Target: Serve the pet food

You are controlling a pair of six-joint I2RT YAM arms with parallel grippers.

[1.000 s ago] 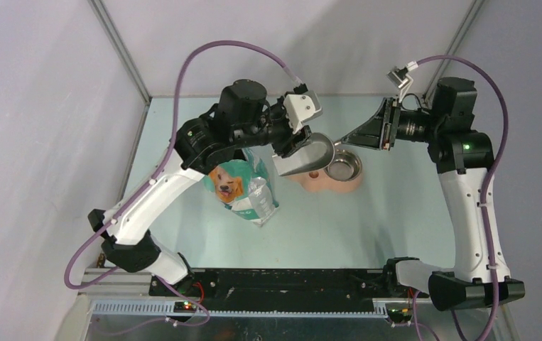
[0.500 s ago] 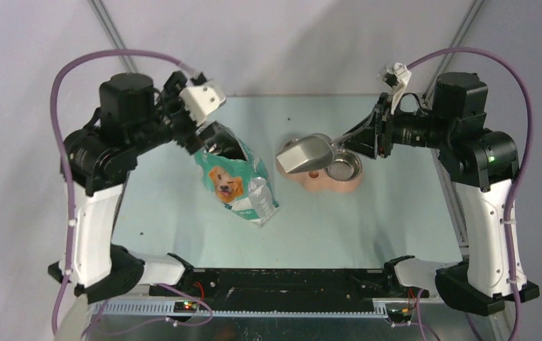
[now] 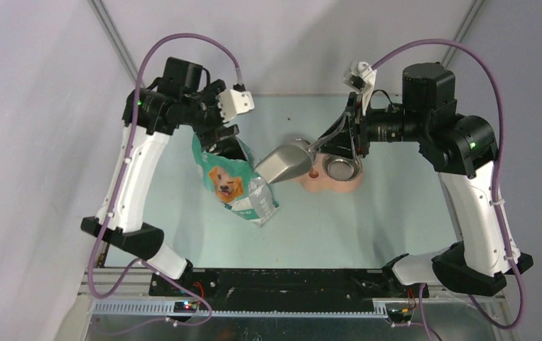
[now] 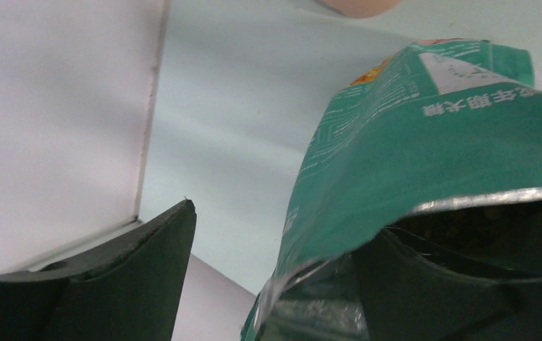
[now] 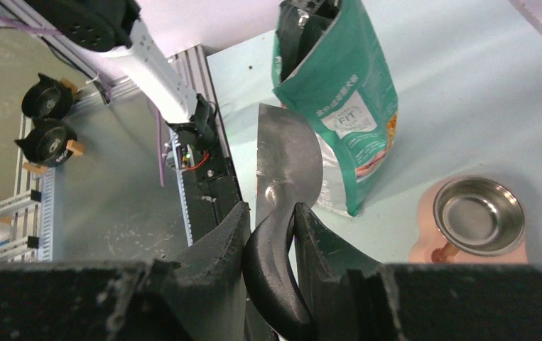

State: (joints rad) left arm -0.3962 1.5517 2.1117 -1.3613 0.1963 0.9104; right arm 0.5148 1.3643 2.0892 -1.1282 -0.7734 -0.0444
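The teal bag point(image 3: 236, 181) with a golden dog stands left of centre, its top open. My left gripper point(image 3: 221, 138) is open at the bag's mouth. In the left wrist view point(image 4: 282, 224) one finger point(image 4: 431, 291) is inside the bag point(image 4: 424, 142) and the other point(image 4: 133, 284) is outside, on the side toward the wall. The pet food is hidden; the bag's inside is dark. My right gripper point(image 3: 332, 138) is shut on the handle point(image 5: 275, 270) of the grey metal scoop point(image 3: 285, 162). It holds the scoop in the air next to the bag's right side.
An empty steel bowl point(image 3: 342, 168) sits in a pink stand point(image 3: 332, 186) right of the scoop, also in the right wrist view point(image 5: 477, 213). A black rail point(image 3: 282, 280) runs along the near table edge. White walls close the left and back sides.
My left gripper left the scoop and swung left to the bag's open top. My right gripper has carried the scoop left, from over the bowl stand to beside the bag.
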